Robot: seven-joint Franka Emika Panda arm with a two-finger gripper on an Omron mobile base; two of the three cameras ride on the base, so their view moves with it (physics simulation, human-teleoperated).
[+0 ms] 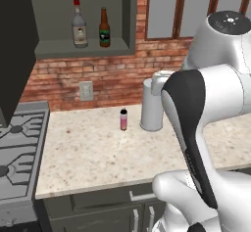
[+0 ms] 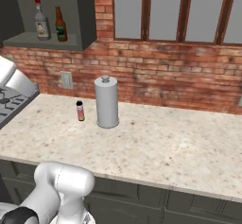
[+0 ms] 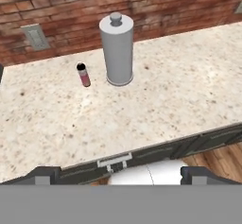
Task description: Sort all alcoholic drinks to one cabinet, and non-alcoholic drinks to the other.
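A: Where are the drinks?

B: The small slim pink bottle with a black cap [image 1: 123,119] [image 2: 80,110] [image 3: 83,74] stands upright on the speckled pale stone counter [image 1: 98,152] [image 2: 165,147] [image 3: 165,100], just beside the tall grey cylindrical canister with a knob lid [image 1: 152,106] [image 2: 106,101] [image 3: 116,49], apart from it and free of any grip. Up and away from the canister, in the open dark grey-green wall cabinet [image 1: 59,47] [image 2: 87,15], the wider grey glass bottle with a red cap and pale label [image 1: 79,25] [image 2: 41,21] and the small brown beer bottle with a dark green label [image 1: 104,29] [image 2: 60,25] stand side by side on the cabinet floor.

A: Anything cut off or hard to read?

B: The cabinet's top runs out of both base views. In the left base view the white arm covers the canister's right side. The labels are too small to read. Left of the canister, low on the red brick wall [image 1: 108,79] [image 2: 165,76] [image 3: 71,5], sits a pale wall socket [image 1: 86,91] [image 2: 66,80] [image 3: 35,36]. The grey stove [image 1: 19,148] [image 2: 9,102] is cropped at the frame edge.

A: And the arm?

B: Folded, elbow high, the hand drawn back from the counter and looking down on the canister from the front. The gripper [image 3: 120,175] stands spread wide, its two dark fingertips [image 3: 45,175] far apart at the bottom corners, with nothing between them.
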